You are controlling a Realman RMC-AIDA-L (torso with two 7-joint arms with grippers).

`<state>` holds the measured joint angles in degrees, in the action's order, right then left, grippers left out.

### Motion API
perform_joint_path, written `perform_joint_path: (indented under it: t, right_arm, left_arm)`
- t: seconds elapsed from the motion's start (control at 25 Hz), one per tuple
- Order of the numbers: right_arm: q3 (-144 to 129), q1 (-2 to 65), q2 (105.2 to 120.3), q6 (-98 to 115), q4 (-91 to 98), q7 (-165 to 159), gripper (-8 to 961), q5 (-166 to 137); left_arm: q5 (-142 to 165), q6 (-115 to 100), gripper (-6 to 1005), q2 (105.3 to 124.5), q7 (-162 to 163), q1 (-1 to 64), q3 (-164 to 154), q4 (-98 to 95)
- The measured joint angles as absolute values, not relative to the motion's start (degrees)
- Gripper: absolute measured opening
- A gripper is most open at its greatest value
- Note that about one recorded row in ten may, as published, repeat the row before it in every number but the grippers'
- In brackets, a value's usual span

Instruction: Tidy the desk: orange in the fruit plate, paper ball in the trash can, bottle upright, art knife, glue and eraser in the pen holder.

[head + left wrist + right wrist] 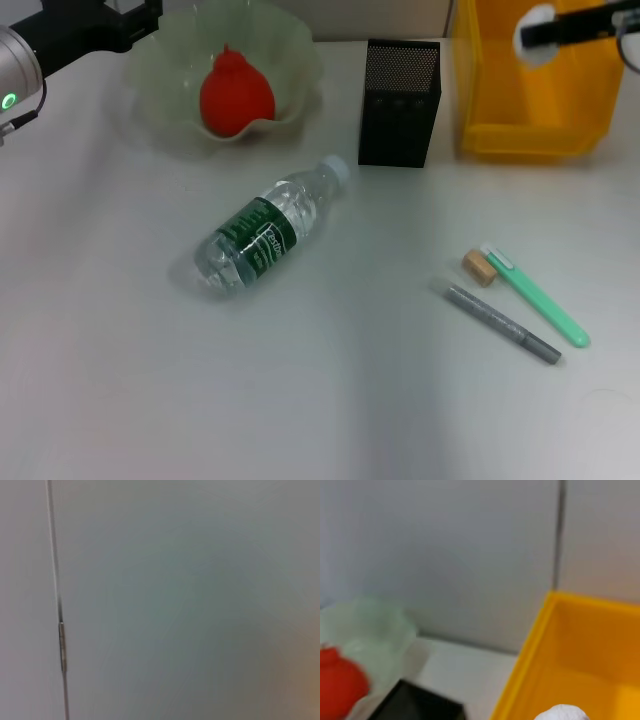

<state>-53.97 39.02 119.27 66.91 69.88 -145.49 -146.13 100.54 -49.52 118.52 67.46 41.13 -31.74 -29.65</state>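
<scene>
The orange (236, 88) lies in the fruit plate (160, 62) at the back left; both also show in the right wrist view, orange (340, 685) and plate (380, 630). My right gripper (532, 36) is over the yellow trash can (530, 100), shut on the white paper ball (540, 18), which shows low in the right wrist view (562, 713) over the bin (580, 655). The bottle (265, 235) lies on its side mid-table. The eraser (479, 267), green art knife (535, 295) and grey glue pen (503, 323) lie together at the right. The black mesh pen holder (400, 100) stands between plate and bin.
My left arm is raised at the back left corner, its gripper (138, 20) beside the fruit plate's rim. The left wrist view shows only a grey wall panel with a seam (61, 645). The table (320, 420) is pale grey.
</scene>
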Motion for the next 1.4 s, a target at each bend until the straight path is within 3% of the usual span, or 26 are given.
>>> perform_joint_path:
  t: [0.4,0.76,1.0,1.4]
  right_arm:
    - [-58.4,39.3,119.36,50.3,59.7,-144.2,387,-145.6]
    - [-61.7,38.3,119.36,43.3,56.7,-143.7,588,-142.4]
    - [-61.9,36.3,119.44,41.3,57.0,-140.2,688,-135.8]
    - [-60.3,25.6,119.23,50.0,52.8,-94.2,707,-80.7]
  left_arm:
    - [100.8,-61.3,673,118.34,79.2,36.2,-37.1,-37.9]
    - [103.9,-65.1,673,118.17,99.5,28.9,-62.3,-57.4]
    - [106.1,-66.2,673,118.35,103.5,29.4,-66.5,-59.5]
    - [115.3,-58.4,674,118.64,114.5,34.3,-77.8,-58.8]
